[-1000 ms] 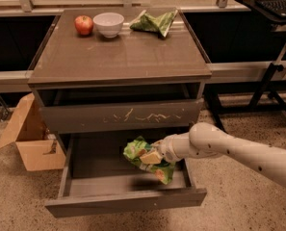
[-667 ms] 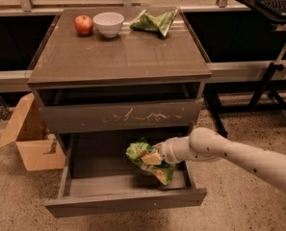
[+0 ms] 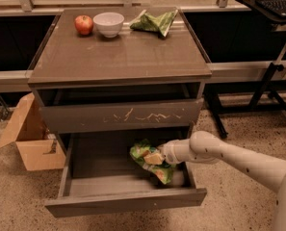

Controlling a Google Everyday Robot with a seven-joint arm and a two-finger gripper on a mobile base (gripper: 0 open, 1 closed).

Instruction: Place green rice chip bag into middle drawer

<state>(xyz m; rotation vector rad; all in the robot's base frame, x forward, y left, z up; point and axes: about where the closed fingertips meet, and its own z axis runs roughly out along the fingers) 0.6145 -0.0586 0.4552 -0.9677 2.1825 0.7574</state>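
The green rice chip bag (image 3: pixel 143 151) is light green and glossy, and hangs crumpled inside the open middle drawer (image 3: pixel 125 203), at its right side and low over the flat tray. My gripper (image 3: pixel 158 158) reaches in from the right, at the end of the white arm (image 3: pixel 229 158), and is opening at the bag's upper right part. The bag's lower end (image 3: pixel 164 173) is at or just above the drawer floor; I cannot tell if it touches.
The drawer front with pale scratches (image 3: pixel 121 115) above is closed. On the cabinet top are a red apple (image 3: pixel 84 24), a white bowl (image 3: pixel 109 23) and a darker green striped bag (image 3: pixel 154 21). A cardboard box (image 3: pixel 29 138) stands at the left, a black laptop stand (image 3: pixel 272 76) at the right.
My gripper and the bag have sunk slightly lower into the open drawer. The grip on the bag is opening.
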